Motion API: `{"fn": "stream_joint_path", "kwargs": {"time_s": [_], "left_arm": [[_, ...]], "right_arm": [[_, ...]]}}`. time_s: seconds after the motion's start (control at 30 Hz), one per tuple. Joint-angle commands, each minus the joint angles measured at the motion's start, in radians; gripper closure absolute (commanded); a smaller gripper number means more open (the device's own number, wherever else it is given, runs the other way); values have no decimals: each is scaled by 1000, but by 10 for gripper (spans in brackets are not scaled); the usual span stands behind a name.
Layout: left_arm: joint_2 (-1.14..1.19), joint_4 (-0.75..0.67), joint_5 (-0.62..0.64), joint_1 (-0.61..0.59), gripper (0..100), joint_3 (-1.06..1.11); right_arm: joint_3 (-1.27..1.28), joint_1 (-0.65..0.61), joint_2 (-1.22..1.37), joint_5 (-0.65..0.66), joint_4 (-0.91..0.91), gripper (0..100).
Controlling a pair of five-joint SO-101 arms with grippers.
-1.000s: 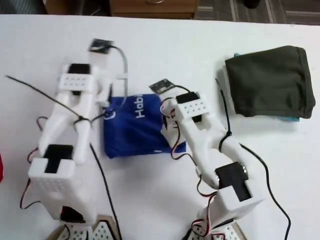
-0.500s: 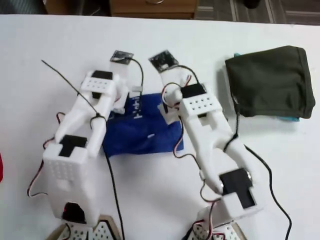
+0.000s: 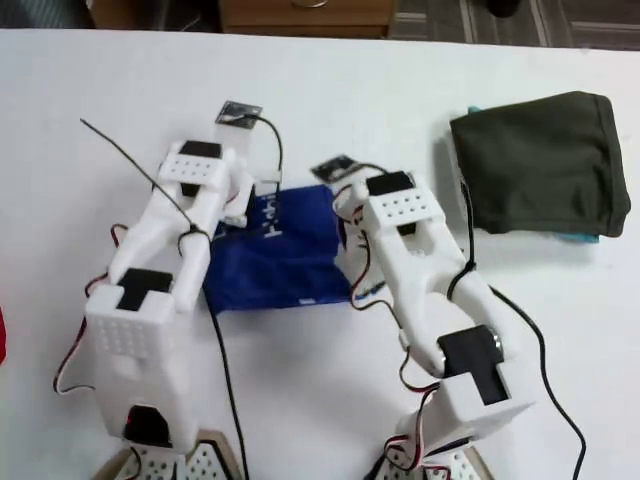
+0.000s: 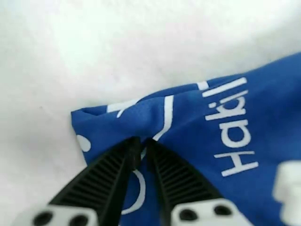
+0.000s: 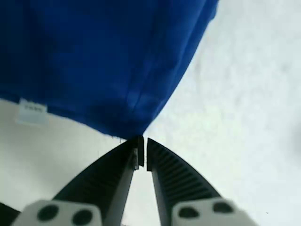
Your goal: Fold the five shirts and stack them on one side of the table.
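Observation:
A folded blue shirt (image 3: 280,255) with white print lies on the white table (image 3: 330,90) between my two arms. My left gripper (image 3: 247,200) is at its far left corner. In the left wrist view that gripper (image 4: 142,143) is shut, pinching a fold of the blue shirt (image 4: 211,141). My right gripper (image 3: 346,205) is at the near right corner. In the right wrist view it (image 5: 141,143) is shut on the tip of the blue shirt's (image 5: 94,61) hem. A folded dark green shirt (image 3: 540,160) lies at the right side of the table.
A teal edge (image 3: 580,237) peeks out under the green shirt. Something red (image 3: 2,335) shows at the left border. Wooden furniture (image 3: 305,15) stands past the table's far edge. Black and red cables trail from both arms over the table.
The left arm swung right to the shirt's far left corner and closed on it. The right arm reached past the far edge, then drew back to the near right corner.

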Motion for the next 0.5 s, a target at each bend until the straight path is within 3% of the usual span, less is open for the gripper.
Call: {"fn": "stream_joint_path", "kwargs": {"time_s": [0.0, 0.2, 0.47], "left_arm": [[-14, -8, 12, -15, 947, -38], [-12, -6, 14, -17, 947, -36], [-12, -6, 14, -12, 947, -36]], "right_arm": [[-3, 18, -124, 21, -2, 978], [-37, 15, -337, -31, -145, 978], [-21, -50, -125, -103, -392, 978]]}}
